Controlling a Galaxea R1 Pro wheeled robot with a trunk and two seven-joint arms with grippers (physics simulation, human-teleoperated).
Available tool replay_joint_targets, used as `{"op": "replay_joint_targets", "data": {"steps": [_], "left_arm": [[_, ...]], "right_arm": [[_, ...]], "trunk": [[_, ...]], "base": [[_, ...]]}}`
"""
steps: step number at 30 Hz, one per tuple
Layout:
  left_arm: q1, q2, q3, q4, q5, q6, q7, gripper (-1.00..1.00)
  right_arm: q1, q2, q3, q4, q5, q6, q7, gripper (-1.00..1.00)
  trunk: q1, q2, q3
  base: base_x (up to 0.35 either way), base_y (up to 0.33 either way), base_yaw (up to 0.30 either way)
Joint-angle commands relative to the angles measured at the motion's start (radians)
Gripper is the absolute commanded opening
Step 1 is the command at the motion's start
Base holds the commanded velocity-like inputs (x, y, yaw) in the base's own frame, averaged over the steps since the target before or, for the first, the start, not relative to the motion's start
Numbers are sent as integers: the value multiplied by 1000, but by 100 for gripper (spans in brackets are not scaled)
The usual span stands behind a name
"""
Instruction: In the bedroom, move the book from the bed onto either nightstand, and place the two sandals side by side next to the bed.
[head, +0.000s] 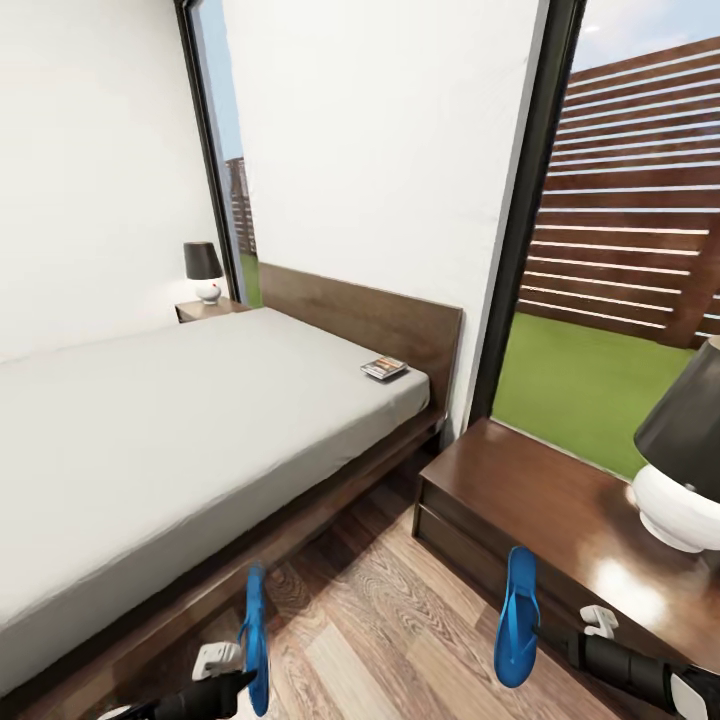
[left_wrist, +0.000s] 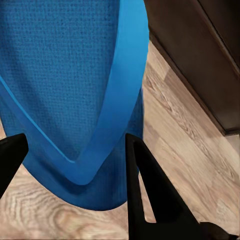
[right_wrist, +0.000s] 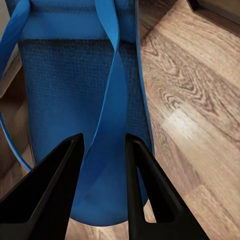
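Observation:
The book lies on the bed's grey mattress, at the corner near the headboard. My left gripper is shut on one blue sandal, held upright on edge above the wood floor beside the bed frame. The left wrist view has this sandal's sole and strap between the dark fingers. My right gripper is shut on the other blue sandal, held on edge in front of the near nightstand. Its strap runs between the right fingers.
A black-shaded lamp stands on the near nightstand's right part. The far nightstand beyond the bed carries a similar lamp. A tall window looks onto a fence and grass. A strip of wood floor runs between bed and nightstand.

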Motion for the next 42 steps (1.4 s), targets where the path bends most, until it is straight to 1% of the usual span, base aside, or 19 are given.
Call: {"op": "replay_joint_targets", "data": {"steps": [1, 2, 3, 5, 9, 16, 30, 36, 42], "left_arm": [[1, 0, -4, 21, 7, -9, -1, -100], [2, 0, -4, 32, 8, -13, -1, -100], [8, -1, -4, 44, 8, -36, -1, -100], [22, -3, -4, 50, 8, -61, -1, -100], [31, -3, -4, 52, 8, -73, -1, -100], [32, -3, -4, 52, 9, -75, -1, -100], [32, -3, -4, 52, 8, -75, -1, -100], [32, -3, -5, 52, 8, -75, -1, -100], [32, -3, -6, 52, 8, -75, -1, -100]], "right_arm": [[-1, 0, 1, 0, -4, 5, 3, -100], [-1, 0, 1, 0, -4, 5, 4, -100], [-1, 0, 1, 0, -4, 5, 4, -100], [-1, 0, 1, 1, -4, 5, 4, -100], [-1, 0, 1, 0, -4, 5, 4, -100], [-1, 0, 1, 0, -4, 5, 2, -100], [-1, 0, 1, 1, -4, 5, 0, -100], [-1, 0, 1, 0, -4, 5, 0, -100], [-1, 0, 1, 0, -4, 5, -1, -100]], "trunk": [[0, 0, -1], [0, 0, -1], [0, 0, -1], [0, 0, -1], [0, 0, -1], [0, 0, -1], [0, 0, -1], [0, 0, -1], [0, 0, -1]], "base": [[0, 0, 4], [0, 0, 2], [0, 0, 0], [0, 0, 0], [0, 0, 0], [0, 0, 40], [0, 0, 272], [-23, 0, 47], [-240, 0, 2]]}}
